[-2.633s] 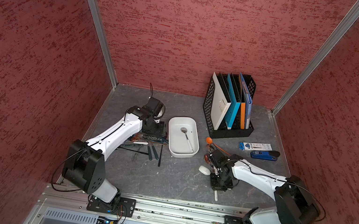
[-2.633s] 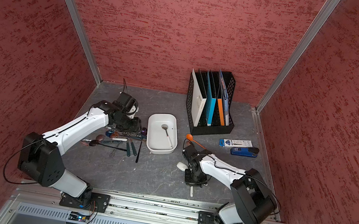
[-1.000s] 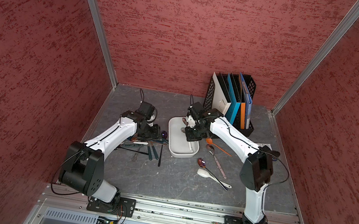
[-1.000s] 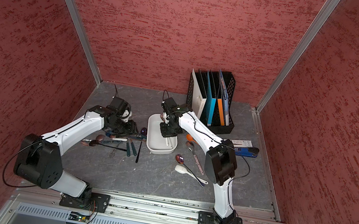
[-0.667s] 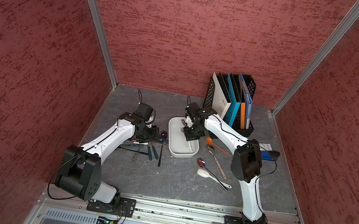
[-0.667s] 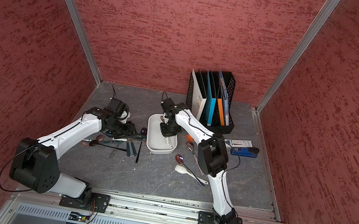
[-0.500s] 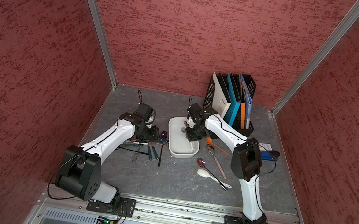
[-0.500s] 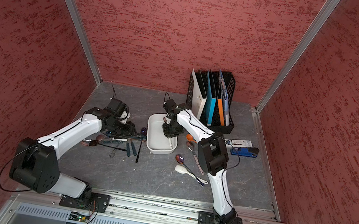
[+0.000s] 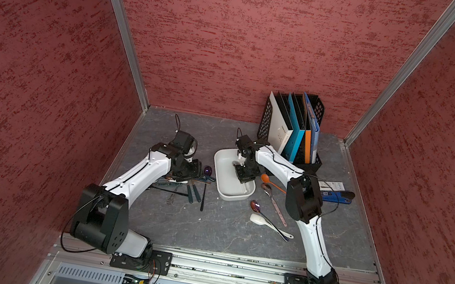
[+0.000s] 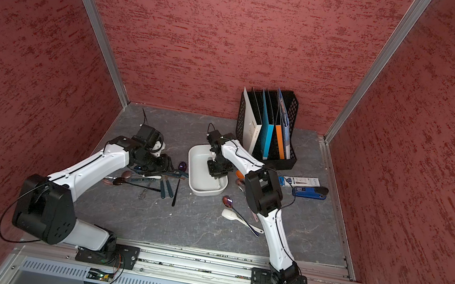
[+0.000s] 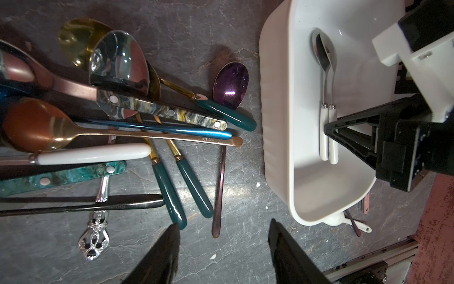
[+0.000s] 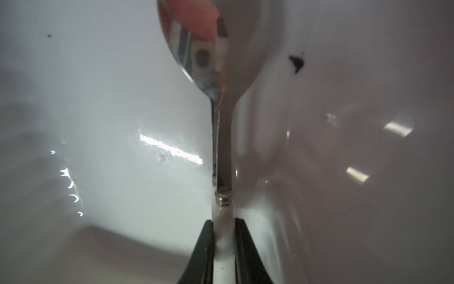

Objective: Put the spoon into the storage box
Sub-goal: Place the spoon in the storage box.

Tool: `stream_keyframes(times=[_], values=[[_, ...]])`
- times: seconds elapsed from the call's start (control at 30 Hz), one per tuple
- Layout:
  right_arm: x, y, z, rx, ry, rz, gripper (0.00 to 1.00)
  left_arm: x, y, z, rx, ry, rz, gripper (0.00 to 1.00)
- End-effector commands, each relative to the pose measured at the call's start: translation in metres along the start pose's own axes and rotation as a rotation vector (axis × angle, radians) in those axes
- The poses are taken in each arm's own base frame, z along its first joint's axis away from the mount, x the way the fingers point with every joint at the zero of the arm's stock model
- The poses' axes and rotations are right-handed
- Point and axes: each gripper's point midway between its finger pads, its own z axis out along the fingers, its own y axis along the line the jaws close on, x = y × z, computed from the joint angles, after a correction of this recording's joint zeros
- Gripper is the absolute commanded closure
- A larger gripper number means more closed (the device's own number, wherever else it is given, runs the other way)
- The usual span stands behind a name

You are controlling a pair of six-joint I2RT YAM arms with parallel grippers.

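Grey table (image 9: pixel 220 235) up front, where my left gripper (image 11: pixel 223 224) hangs open over a heap of spoons (image 11: pixel 118 123). Farther back, my right gripper (image 12: pixel 224 221) pinches the white-handled spoon (image 12: pixel 222 147) low inside the white storage box (image 9: pixel 229 196). Behind it stands a black file rack (image 9: pixel 319 111).

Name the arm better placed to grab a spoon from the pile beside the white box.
Left. The left gripper hangs open right by the pile of spoons, near their handle ends. The right gripper is shut on a white-handled spoon down inside the box.
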Motion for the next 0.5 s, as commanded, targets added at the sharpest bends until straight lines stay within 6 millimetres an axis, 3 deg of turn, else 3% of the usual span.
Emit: stream_keyframes(times=[0.0, 0.23, 0.47], values=[[0.003, -0.005, 0.007, 0.016, 0.029, 0.005, 0.84, -0.006, -0.001, 0.000, 0.004, -0.005, -0.008, 0.38], [0.004, -0.006, 0.009, 0.021, 0.038, 0.010, 0.81, -0.008, -0.004, 0.000, 0.006, 0.002, -0.001, 0.38], [0.000, -0.005, -0.001, 0.024, 0.022, 0.009, 0.69, -0.005, -0.004, -0.003, -0.036, 0.017, 0.024, 0.38]])
